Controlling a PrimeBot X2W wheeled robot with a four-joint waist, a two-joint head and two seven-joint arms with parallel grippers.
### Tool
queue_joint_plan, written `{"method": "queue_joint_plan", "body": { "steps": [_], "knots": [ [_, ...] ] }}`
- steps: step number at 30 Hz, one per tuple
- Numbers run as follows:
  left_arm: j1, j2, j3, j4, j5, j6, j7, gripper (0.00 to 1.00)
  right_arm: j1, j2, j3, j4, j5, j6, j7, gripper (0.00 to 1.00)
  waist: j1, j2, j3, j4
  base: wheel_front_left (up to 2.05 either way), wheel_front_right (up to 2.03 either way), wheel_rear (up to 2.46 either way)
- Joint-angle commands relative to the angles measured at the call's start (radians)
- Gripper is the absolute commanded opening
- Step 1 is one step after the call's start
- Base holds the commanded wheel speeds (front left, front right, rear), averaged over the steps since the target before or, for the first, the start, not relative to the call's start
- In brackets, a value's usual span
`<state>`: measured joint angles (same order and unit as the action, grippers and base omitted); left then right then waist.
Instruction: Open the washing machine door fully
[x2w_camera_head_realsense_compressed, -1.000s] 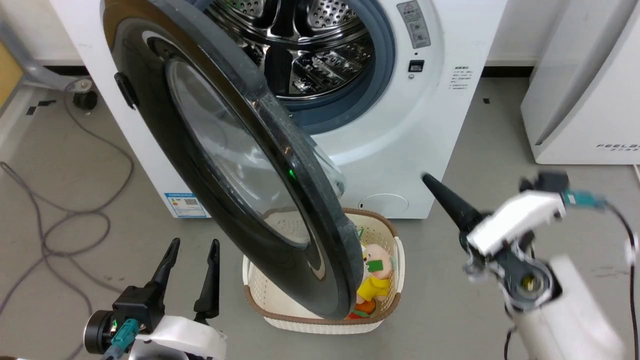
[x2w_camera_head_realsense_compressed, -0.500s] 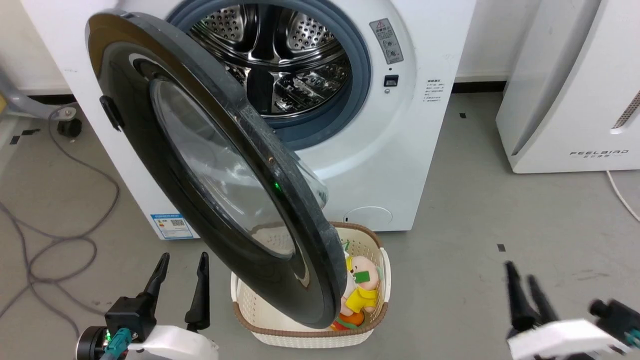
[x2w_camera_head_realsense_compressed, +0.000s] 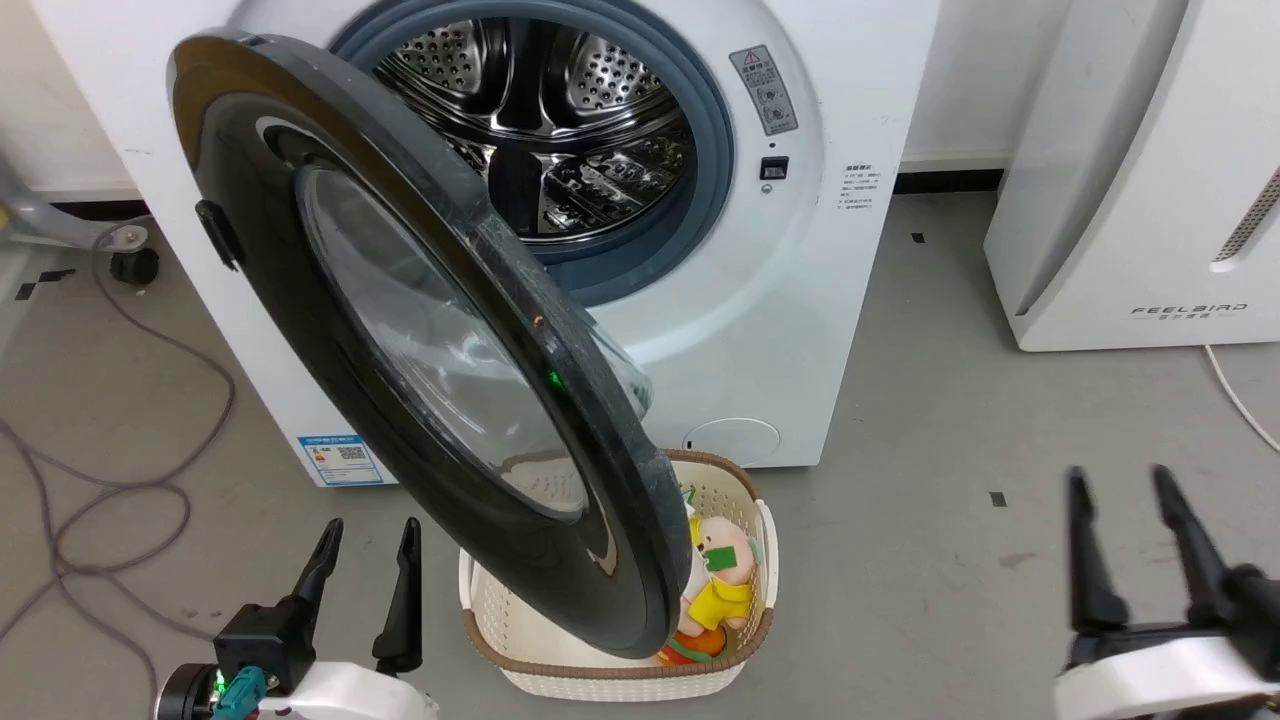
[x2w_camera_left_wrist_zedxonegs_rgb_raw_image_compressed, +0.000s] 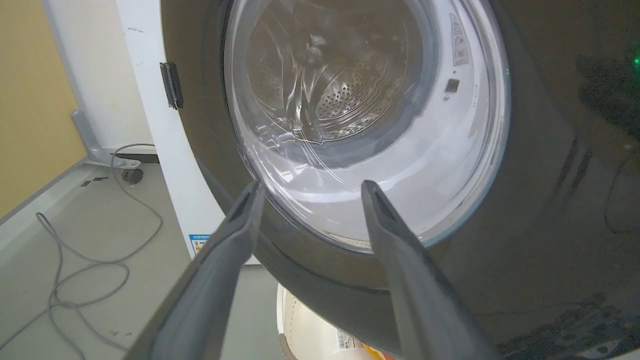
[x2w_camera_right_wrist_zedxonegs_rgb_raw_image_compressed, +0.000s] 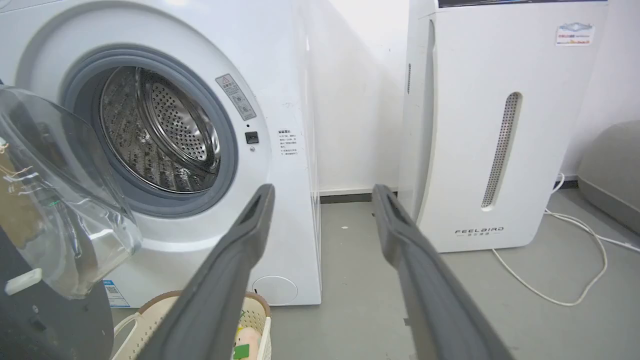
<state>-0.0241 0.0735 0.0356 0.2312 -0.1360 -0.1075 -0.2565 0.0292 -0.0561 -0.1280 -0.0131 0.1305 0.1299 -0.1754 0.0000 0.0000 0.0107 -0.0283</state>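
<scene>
Washing machine door (x2w_camera_head_realsense_compressed: 430, 360) ajar; left end effector (x2w_camera_head_realsense_compressed: 371, 525), right end effector (x2w_camera_head_realsense_compressed: 1117, 473) gape empty.

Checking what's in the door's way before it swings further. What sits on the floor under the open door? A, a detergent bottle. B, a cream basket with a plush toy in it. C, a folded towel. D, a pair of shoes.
B: the head view shows a cream basket holding a plush toy on the floor beneath the lower edge of the door.
</scene>
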Motion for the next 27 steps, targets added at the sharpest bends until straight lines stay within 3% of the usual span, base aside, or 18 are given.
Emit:
{"method": "queue_joint_plan", "body": {
  "steps": [1,8,19,21,22,23,24,27],
  "knots": [
    [0.002,0.0,-0.002,0.001,-0.002,0.003,-0.005,1.0,0.023,0.006,0.023,-0.035,-0.029,0.001,0.019,1.0,0.0,0.0,-0.001,0.003,0.0,0.0,0.0],
    [0.002,-0.003,-0.001,-0.003,-0.003,0.005,-0.005,1.0,0.083,0.006,0.116,-0.129,-0.076,0.001,0.105,1.0,0.0,0.0,-0.001,0.01,0.0,0.0,0.0],
    [0.004,-0.004,-0.004,-0.002,0.001,0.006,-0.005,1.0,0.095,0.006,0.15,-0.074,-0.062,0.001,0.102,1.0,0.0,0.0,0.001,0.016,0.0,0.0,0.0],
    [0.004,-0.004,-0.006,-0.001,0.0,0.005,-0.005,0.46,0.091,0.006,0.147,-0.064,-0.058,0.001,0.099,1.0,0.0,0.0,0.0,0.017,0.0,0.0,0.0],
    [0.004,-0.004,-0.006,-0.001,0.0,0.004,-0.005,0.36,0.089,0.006,0.146,-0.06,-0.057,0.001,0.098,1.0,0.0,0.0,0.0,0.017,0.0,0.0,0.0],
    [0.004,-0.004,-0.007,-0.001,0.0,0.004,-0.005,0.15,0.087,0.006,0.145,-0.056,-0.058,0.001,0.097,1.0,0.0,0.0,-0.001,0.017,0.0,0.0,0.0],
    [0.005,-0.004,-0.008,-0.001,0.0,0.004,-0.005,0.0,0.086,0.006,0.144,-0.053,-0.057,0.001,0.096,1.0,0.0,0.0,-0.001,0.017,0.0,0.0,0.0],
    [0.005,-0.004,-0.008,-0.002,0.0,0.003,-0.005,0.0,0.08,0.006,0.143,-0.046,-0.056,0.001,0.091,1.0,0.0,0.0,-0.002,0.016,0.0,0.0,0.0]
  ]
}}
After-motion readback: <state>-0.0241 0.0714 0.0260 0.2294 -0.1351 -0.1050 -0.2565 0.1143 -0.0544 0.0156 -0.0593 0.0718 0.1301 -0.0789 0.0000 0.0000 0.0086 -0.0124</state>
